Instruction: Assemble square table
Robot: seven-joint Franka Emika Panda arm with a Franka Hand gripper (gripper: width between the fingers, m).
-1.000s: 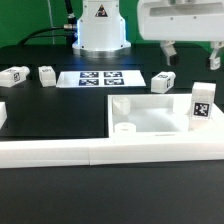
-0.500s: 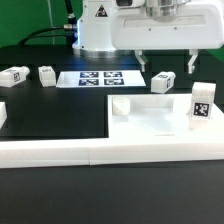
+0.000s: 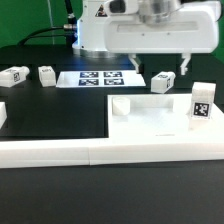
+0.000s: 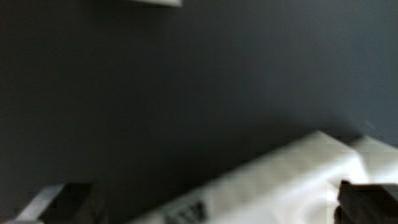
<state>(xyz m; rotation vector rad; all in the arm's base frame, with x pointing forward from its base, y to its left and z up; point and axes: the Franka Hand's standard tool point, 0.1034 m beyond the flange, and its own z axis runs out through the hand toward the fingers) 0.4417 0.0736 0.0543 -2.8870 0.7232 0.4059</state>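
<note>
The square tabletop [image 3: 160, 120] lies flat, white, at the exterior view's right. One tagged white leg [image 3: 201, 104] stands upright at its right edge. Another leg [image 3: 163, 82] lies on the black table behind the slab. My gripper [image 3: 160, 62] hangs open and empty above that leg, with one finger on each side and clear of it. In the wrist view the gripper [image 4: 214, 205] is open, and the white leg [image 4: 302, 180] lies blurred between and below the dark fingertips [image 4: 365, 198]. Two more legs [image 3: 14, 75] [image 3: 46, 75] lie at the far left.
The marker board [image 3: 100, 77] lies behind the slab, in front of the robot base [image 3: 100, 30]. Long white border bars [image 3: 100, 152] run along the front. A white part [image 3: 3, 115] sits at the left edge.
My gripper has moved from the upper right toward the exterior view's left and down. It now hangs over the leg beside the marker board. No part has moved.
</note>
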